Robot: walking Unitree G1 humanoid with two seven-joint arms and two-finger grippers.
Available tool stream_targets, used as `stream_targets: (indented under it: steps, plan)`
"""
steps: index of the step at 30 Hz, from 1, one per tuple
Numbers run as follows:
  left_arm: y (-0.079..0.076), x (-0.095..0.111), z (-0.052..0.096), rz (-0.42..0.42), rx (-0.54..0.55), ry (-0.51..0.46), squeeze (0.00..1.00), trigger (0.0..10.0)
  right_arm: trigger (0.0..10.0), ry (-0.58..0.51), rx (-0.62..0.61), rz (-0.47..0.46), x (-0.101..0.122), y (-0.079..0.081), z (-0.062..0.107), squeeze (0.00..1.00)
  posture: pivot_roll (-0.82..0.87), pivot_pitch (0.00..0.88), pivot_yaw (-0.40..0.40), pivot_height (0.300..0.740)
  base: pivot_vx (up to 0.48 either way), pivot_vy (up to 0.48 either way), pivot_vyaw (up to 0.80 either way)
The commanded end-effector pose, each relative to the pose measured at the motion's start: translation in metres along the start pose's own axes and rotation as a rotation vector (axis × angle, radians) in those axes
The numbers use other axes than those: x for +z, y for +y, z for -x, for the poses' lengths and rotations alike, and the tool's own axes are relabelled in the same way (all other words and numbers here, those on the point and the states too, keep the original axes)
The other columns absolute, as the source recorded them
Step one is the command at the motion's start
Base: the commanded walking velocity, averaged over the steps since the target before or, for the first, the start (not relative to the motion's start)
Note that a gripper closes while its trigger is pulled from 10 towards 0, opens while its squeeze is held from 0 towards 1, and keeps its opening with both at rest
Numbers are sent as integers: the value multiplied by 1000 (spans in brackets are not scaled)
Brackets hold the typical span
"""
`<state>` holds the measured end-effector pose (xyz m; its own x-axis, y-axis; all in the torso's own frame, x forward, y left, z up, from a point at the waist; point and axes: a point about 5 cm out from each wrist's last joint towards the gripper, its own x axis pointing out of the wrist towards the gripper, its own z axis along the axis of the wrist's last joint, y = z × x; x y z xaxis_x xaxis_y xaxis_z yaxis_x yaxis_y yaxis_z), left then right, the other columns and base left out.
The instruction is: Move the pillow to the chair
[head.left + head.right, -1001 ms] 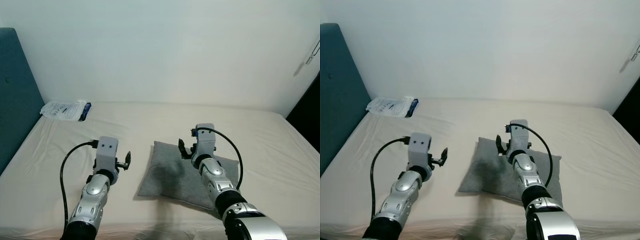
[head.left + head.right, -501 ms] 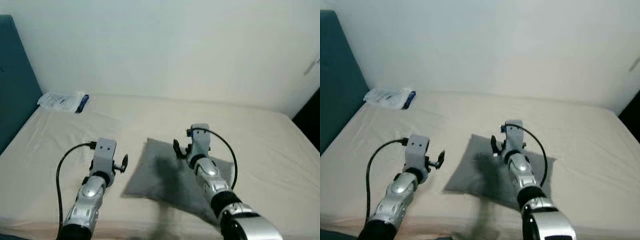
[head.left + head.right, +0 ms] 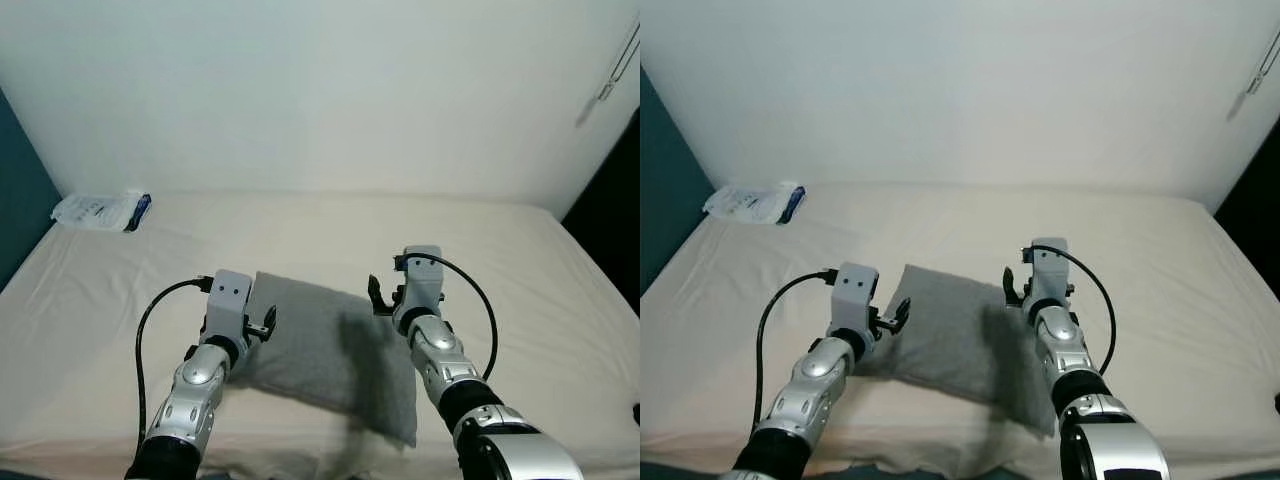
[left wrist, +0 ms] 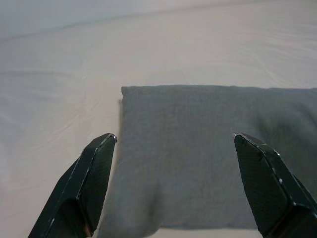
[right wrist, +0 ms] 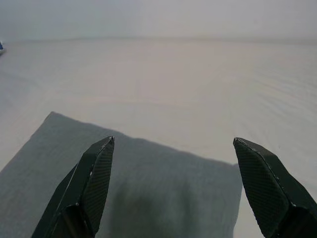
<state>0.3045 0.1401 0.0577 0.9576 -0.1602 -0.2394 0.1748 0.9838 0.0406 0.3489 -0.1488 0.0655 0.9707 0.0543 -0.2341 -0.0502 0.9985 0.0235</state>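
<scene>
A grey pillow (image 3: 312, 342) lies flat on the beige bed (image 3: 520, 270) just in front of me. My left gripper (image 3: 262, 322) hovers at the pillow's left edge, open, with nothing between its fingers. In the left wrist view the pillow (image 4: 198, 163) spreads between and beyond the two black fingertips (image 4: 101, 148). My right gripper (image 3: 378, 298) is open at the pillow's far right edge. The right wrist view has the pillow (image 5: 148, 188) below the fingers and bare sheet beyond it. I cannot make out a chair.
A white packet with a blue end (image 3: 98, 210) lies at the bed's far left corner beside a teal headboard (image 3: 18, 210). A pale wall (image 3: 320, 100) backs the bed. A dark opening (image 3: 610, 190) stands at the right.
The whole picture has shifted, so the camera moved. The left gripper, a second ago apart from the pillow, now sits at its left edge; the right gripper now sits nearer the pillow's right side.
</scene>
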Motion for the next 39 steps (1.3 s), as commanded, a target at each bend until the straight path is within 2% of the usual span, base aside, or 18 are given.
stream_targets:
  steps: [1,8,16,23,27,39]
  plan:
    - [1,-7,0,1,4,31,0,10000,10000,0,9,-14,-2,4,1,0,14,0,-61,740,0,360,0]
    - [0,-6,-1,-9,6,39,0,10000,10000,-4,4,-19,-1,2,1,0,16,0,-59,740,0,51,0]
    - [-1,-2,-2,-2,12,3,0,10000,10000,-2,-1,-7,-1,0,1,0,3,0,-54,740,0,0,0]
    - [-3,-5,-4,1,12,25,0,10000,10000,-12,5,-5,-1,0,1,0,5,0,-58,740,0,0,0]
    - [-4,-5,-4,3,25,17,0,10000,10000,-7,-30,-12,1,-5,1,0,2,0,-61,740,0,0,0]
    - [8,-8,-3,81,109,22,0,10000,10000,4,-22,-6,-2,-5,2,0,13,0,-87,696,0,0,0]
